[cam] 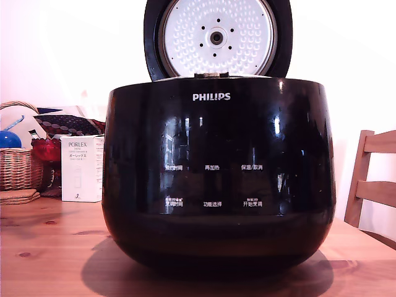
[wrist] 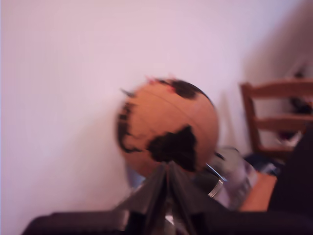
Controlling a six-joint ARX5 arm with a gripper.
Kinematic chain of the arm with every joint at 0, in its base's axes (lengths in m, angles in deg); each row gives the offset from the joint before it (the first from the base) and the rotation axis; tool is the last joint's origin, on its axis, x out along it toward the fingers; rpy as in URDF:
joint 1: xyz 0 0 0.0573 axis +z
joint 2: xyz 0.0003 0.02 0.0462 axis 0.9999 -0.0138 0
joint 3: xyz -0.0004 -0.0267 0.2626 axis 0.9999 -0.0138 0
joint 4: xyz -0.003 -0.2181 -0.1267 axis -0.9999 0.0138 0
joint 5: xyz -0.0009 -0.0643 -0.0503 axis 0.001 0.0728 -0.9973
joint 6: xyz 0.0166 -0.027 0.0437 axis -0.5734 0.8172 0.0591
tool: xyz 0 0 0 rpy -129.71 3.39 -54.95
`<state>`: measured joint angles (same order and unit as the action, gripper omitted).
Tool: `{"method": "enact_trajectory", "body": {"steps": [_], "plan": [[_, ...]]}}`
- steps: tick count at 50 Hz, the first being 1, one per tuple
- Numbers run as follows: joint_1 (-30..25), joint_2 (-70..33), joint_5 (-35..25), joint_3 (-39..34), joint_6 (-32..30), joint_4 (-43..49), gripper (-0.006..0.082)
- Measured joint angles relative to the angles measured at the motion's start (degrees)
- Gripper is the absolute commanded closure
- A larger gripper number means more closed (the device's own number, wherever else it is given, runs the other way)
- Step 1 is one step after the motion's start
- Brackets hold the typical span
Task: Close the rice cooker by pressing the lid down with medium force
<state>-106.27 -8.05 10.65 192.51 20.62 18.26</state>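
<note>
The rice cooker (cam: 216, 185) is a large glossy black pot with a white PHILIPS logo, and it fills the middle of the exterior view on a wooden table (cam: 49, 247). Its lid (cam: 216, 37) stands open and upright behind the body, with the dimpled silver inner plate facing the camera. My gripper (wrist: 167, 169) appears only in the blurred wrist view. There its two dark fingers meet at their tips with nothing between them. That view shows no clear part of the cooker or lid, so I cannot tell where the gripper is relative to them.
A white PORLEX box (cam: 81, 168) and a wicker basket (cam: 18, 164) stand at the exterior view's left. A wooden chair (cam: 371, 179) is at its right. In the wrist view an orange-and-black globe (wrist: 168, 127) sits before a pale wall, with the chair (wrist: 279, 117) beyond it.
</note>
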Motion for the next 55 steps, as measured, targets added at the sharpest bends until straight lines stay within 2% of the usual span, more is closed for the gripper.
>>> {"method": "enact_trajectory", "body": {"steps": [12,31,55], "plan": [[-3.56,-4.37,0.09,0.00,-1.55,0.44,0.0787],[-8.55,-5.86,0.09,0.04,-2.99,1.70,0.0787],[-9.81,-8.50,2.71,0.31,-4.70,4.17,0.0787]]}}
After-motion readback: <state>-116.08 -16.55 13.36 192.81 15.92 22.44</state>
